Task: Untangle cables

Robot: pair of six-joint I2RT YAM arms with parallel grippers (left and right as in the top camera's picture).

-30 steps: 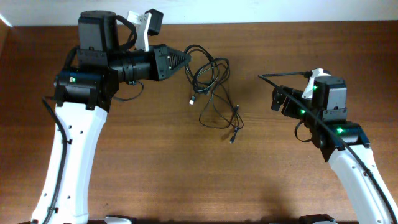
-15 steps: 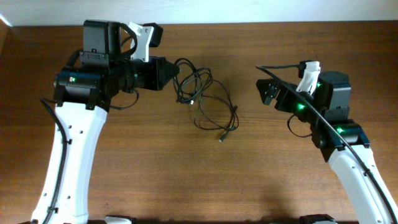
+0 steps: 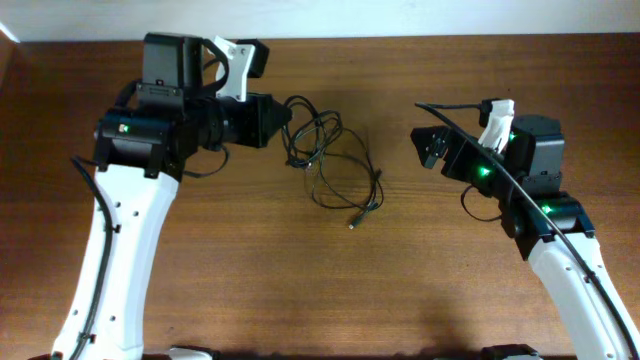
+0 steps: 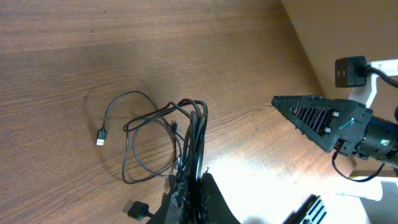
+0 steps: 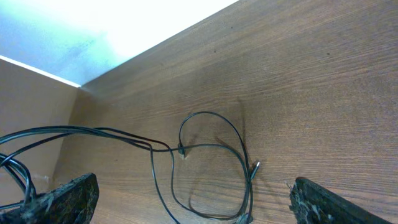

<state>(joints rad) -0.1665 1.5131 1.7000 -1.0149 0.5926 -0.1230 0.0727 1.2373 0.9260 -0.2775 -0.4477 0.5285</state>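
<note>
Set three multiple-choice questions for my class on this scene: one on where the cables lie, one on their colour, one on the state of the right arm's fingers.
1. Where do the cables lie on the table?
A. Between the two arms, nearer the left gripper
B. Behind the right arm
C. At the table's front edge

2. What colour are the cables?
A. White
B. Red
C. Black

3. How do the right gripper's fingers stand?
A. Shut on a cable
B. Spread wide, gripping nothing
C. Shut and empty

Answers:
1 A: the overhead view shows the cables beside the left gripper, which pinches one end of them.
2 C: every view shows them black against the brown wood.
3 B: the right wrist view shows the fingers far apart, with nothing held.
</note>
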